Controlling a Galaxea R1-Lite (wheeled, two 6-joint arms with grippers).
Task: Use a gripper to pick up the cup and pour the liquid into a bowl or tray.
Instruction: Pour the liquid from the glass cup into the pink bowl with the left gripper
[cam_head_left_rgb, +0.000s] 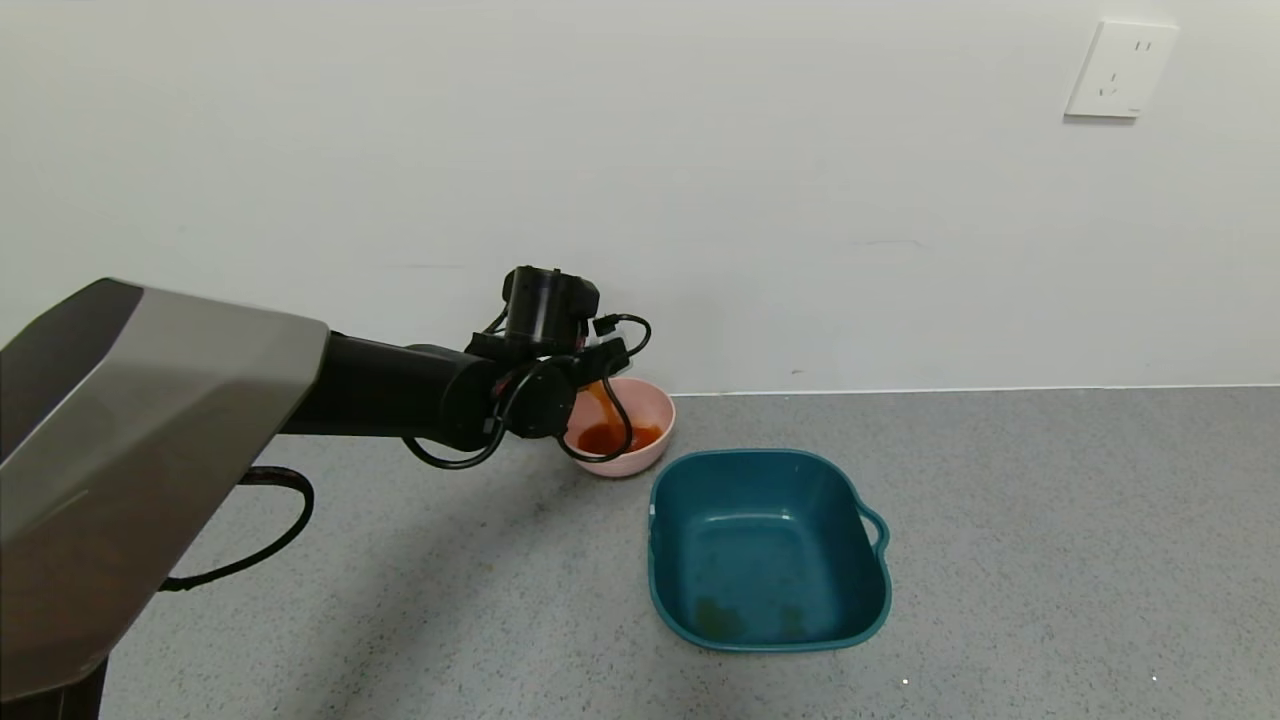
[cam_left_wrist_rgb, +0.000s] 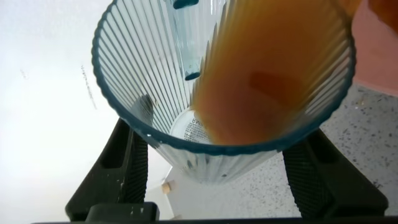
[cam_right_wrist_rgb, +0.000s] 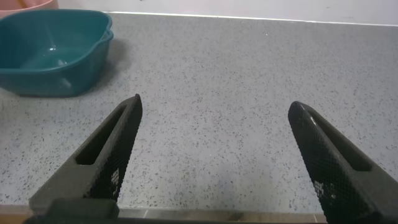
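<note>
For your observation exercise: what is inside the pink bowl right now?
The pink bowl holds a pool of reddish-brown liquid. The left gripper, holding the cup, covers the bowl's left side.

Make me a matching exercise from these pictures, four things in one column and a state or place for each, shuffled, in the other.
Things:
1. cup
2. pink bowl
3. teal tub
4. right gripper

States:
A. open above bare table
B. holds a reddish-brown pool
C. tipped in the left gripper, liquid running out
D. no pool of liquid inside, beside the bowl

Pairs: 1-C, 2-B, 3-D, 4-A
</note>
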